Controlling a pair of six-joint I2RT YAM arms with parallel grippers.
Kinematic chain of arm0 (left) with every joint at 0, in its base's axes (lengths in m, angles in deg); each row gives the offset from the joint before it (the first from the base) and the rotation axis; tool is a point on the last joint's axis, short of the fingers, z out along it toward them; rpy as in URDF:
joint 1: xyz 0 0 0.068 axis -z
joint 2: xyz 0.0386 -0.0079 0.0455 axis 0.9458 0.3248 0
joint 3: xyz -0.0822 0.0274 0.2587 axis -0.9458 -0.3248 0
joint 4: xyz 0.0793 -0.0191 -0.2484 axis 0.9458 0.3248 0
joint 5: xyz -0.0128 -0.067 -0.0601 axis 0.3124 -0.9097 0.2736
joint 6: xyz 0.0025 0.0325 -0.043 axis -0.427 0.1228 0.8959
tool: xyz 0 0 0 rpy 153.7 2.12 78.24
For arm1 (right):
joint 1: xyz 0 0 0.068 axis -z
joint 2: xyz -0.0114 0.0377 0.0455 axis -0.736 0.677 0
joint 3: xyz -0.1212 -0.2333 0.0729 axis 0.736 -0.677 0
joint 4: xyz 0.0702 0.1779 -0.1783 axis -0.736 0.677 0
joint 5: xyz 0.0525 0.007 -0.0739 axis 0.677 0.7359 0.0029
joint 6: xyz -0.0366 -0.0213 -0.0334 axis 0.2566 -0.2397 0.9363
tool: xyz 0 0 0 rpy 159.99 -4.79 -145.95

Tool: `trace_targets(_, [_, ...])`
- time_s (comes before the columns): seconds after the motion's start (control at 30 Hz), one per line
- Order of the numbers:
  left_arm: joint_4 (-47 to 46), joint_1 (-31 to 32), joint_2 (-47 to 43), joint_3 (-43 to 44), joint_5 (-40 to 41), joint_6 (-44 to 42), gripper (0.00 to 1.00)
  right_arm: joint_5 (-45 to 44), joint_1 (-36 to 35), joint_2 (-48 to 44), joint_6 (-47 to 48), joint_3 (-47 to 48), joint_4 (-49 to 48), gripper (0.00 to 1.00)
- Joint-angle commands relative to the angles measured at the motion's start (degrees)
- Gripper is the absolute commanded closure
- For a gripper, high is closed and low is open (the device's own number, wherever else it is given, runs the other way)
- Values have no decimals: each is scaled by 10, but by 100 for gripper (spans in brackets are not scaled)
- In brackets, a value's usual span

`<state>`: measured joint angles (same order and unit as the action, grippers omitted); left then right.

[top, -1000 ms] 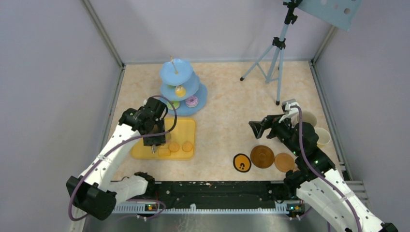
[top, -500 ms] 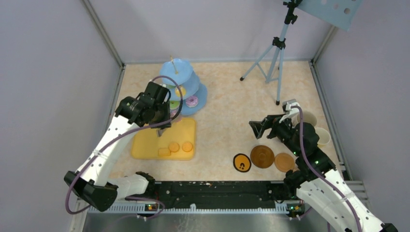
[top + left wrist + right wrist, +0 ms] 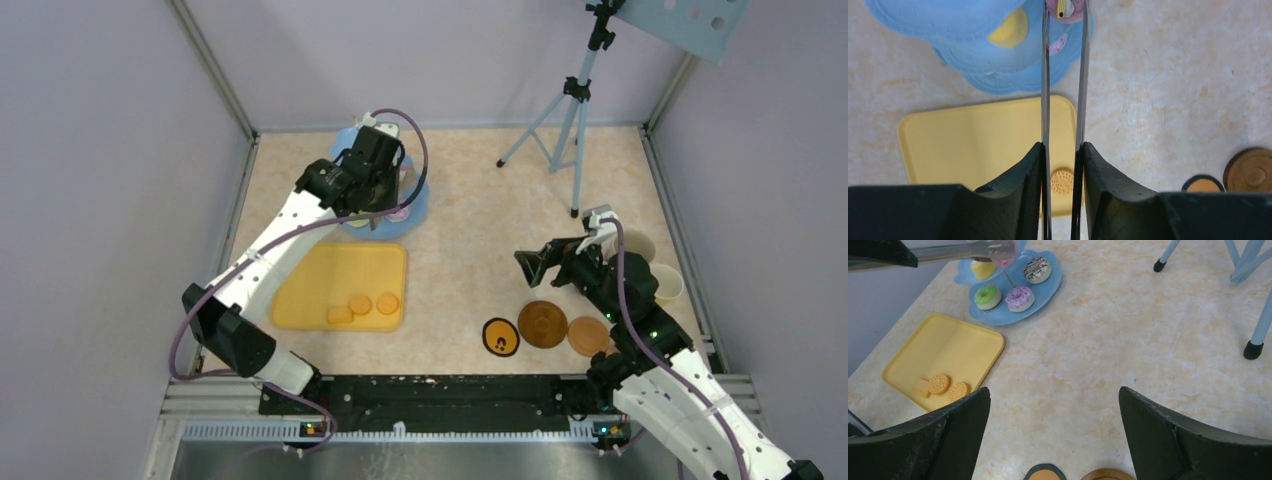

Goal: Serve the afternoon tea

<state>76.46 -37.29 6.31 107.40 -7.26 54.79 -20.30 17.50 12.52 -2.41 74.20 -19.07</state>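
My left gripper (image 3: 385, 190) is shut on the long metal tongs (image 3: 1044, 75) and hangs over the light-blue three-tier stand (image 3: 416, 206). The tong tips pinch a pink pastry (image 3: 1071, 11) above the stand's tiers (image 3: 998, 65), next to a yellow pastry (image 3: 1008, 32). The right wrist view shows the stand (image 3: 1048, 295) with green (image 3: 987, 296), pink (image 3: 1019, 298) and chocolate-striped (image 3: 1037, 270) donuts on its bottom tier. My right gripper (image 3: 535, 265) is open and empty above the brown coasters (image 3: 543, 323). Two cream mugs (image 3: 635, 243) stand at the right.
The flat yellow tray (image 3: 340, 275) lies in front of the stand with three biscuits (image 3: 360, 303) on it. A black-rimmed orange disc (image 3: 500, 336) lies left of the coasters. A tripod (image 3: 570, 110) stands at the back right. Walls enclose the table.
My left arm has swung from above the yellow tray back to over the stand, carrying the tongs. The right arm has not moved.
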Motion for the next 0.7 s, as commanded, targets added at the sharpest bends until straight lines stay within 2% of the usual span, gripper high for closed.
trace_targets(0.0, [-99, 2, 29, 44, 57, -36, 65, -1, -5, 1, 0, 8, -11, 3])
trace_targets(0.23, [-108, 1, 75, 72, 96, -48, 64, -1, -4, 2, 0, 4, -16, 3])
trace_targets(0.47, [-79, -3, 102, 84, 110, -43, 59, -1, -4, 7, -1, 5, -17, 3])
trace_targets(0.67, [-72, -4, 89, 92, 95, -40, 49, -1, -4, 7, 0, 4, -18, 3])
